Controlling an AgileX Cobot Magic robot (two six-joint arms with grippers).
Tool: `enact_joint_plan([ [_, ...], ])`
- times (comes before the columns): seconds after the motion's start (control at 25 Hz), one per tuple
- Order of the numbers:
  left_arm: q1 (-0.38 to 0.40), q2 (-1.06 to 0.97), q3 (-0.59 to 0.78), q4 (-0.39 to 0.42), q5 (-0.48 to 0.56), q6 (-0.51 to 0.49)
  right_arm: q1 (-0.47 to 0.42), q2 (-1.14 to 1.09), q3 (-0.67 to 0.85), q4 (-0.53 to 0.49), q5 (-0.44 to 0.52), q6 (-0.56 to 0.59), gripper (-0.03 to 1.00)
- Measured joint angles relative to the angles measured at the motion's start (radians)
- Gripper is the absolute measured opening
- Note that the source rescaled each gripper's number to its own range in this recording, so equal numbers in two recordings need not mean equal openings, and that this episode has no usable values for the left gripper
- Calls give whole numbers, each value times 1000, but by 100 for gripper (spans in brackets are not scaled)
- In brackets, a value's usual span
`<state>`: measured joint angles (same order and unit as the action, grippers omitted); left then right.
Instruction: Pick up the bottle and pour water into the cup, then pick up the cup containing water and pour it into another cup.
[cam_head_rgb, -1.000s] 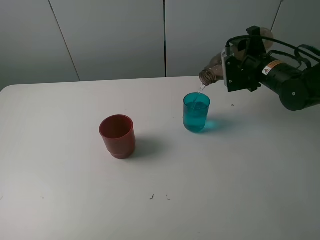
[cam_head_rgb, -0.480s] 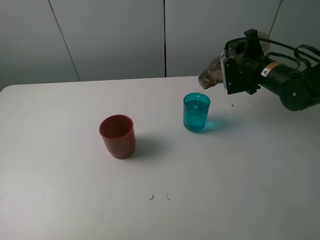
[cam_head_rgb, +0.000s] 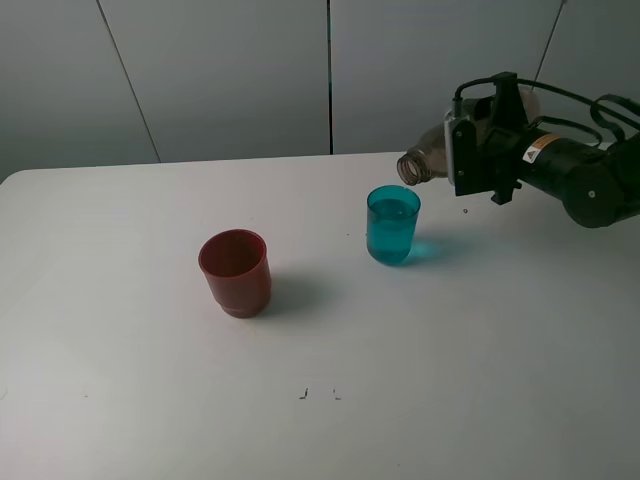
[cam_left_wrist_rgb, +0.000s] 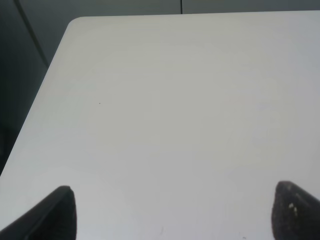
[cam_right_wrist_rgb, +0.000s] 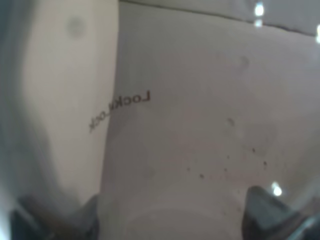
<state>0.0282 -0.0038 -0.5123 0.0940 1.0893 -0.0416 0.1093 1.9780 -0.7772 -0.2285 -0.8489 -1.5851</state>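
Note:
A clear plastic bottle (cam_head_rgb: 425, 160) is held by my right gripper (cam_head_rgb: 470, 152), which is shut on it. The bottle lies almost level, its open mouth just above and to the right of the blue cup (cam_head_rgb: 392, 224). The blue cup stands on the white table (cam_head_rgb: 320, 400) and holds water. No stream shows from the mouth. A red cup (cam_head_rgb: 236, 272) stands to the left of the blue cup. In the right wrist view the bottle (cam_right_wrist_rgb: 165, 135) fills the frame. My left gripper (cam_left_wrist_rgb: 172, 212) is open over bare table; only its fingertips (cam_left_wrist_rgb: 57, 210) show.
The table's far edge (cam_head_rgb: 200, 165) meets a grey wall behind. Two small dark marks (cam_head_rgb: 318, 394) lie on the table near the front. The right arm's body (cam_head_rgb: 585, 175) and cables hang over the table's right side.
The bottle has tipped back from a downward pour toward level and my right gripper has moved down slightly. The water stream into the blue cup has stopped. The cups have not moved.

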Motion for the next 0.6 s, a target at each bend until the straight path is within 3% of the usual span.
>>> enact_joint_plan([
  [0.2, 0, 0, 0, 0, 0, -4, 0, 0, 0, 0, 81, 120, 3],
  [0.6, 0, 0, 0, 0, 0, -4, 0, 0, 0, -34, 135, 569, 3],
])
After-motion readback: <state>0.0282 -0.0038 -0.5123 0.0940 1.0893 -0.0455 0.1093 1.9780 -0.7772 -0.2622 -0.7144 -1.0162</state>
